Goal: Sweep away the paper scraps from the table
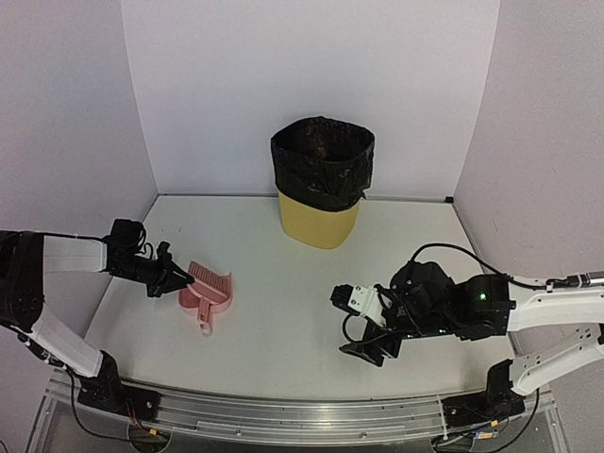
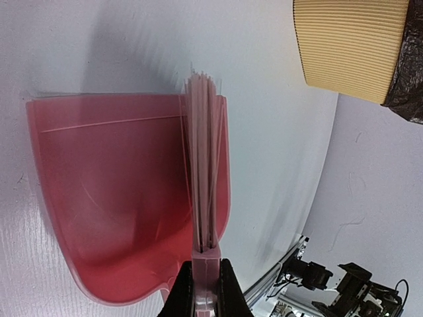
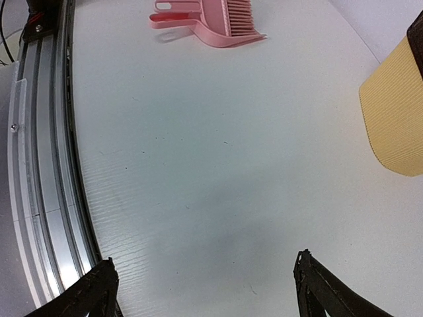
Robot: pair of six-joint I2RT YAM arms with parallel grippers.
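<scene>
**A:** Top view?
**B:** Your left gripper is clamped on the brush at the dustpan, near the table's left edge. Your right gripper is spread wide and holds nothing. Bare table lies between them. Bin at the back wall.
**A:** Left wrist?
**B:** Fingers pinch the brush base, bristles over the dustpan floor. Bin well apart.
**A:** Right wrist?
**B:** Fingers wide above bare table, touching nothing. Rail runs near one finger. Scraps: cannot tell where.
</scene>
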